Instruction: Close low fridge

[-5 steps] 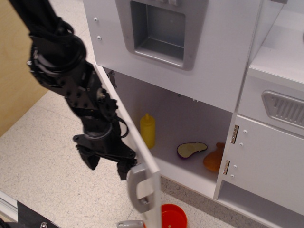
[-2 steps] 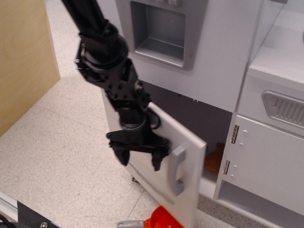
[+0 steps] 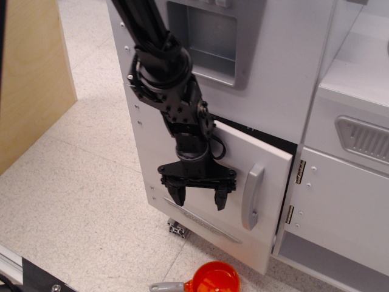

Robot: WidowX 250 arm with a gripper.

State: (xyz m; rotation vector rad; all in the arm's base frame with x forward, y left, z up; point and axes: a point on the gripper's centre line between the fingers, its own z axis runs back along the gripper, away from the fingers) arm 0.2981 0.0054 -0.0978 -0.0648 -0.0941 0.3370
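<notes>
Swung nearly shut since a moment ago, the low fridge door now hides the inside, a dark gap left along its top edge. At 6 o'clock sits an orange pan. Farther back, the gripper hangs against the door, jaws open, empty, grey handle at its 3 o'clock.

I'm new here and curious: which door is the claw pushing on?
Find the white toy fridge with the grey recess up top. Right below is the low fridge door, almost shut, behind the open black claw. Unlike the handleless cabinet door beside it, it has a grey upright handle.
</notes>
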